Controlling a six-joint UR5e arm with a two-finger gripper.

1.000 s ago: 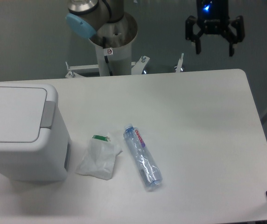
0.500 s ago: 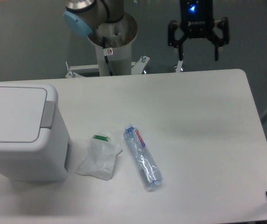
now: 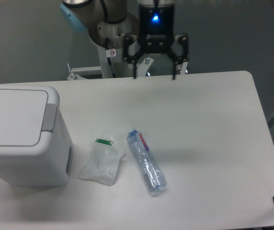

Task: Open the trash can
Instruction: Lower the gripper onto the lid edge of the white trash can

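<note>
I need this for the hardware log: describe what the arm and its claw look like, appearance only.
The claw is black, with two thin dark fingers on angular linkages, and a bright blue light glows on its body. The arm behind it is silvery grey metal with a light blue round cap at one joint. Its pale cylindrical base carries a small red and white sticker. A loose black cable is visible by the base.

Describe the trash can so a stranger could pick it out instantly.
Start at the white table and go to its left edge: the trash can is the large white boxy bin there, lid shut, with a grey push-bar strip on top. It dwarfs the small white bag and the clear bottle lying beside it.
</note>
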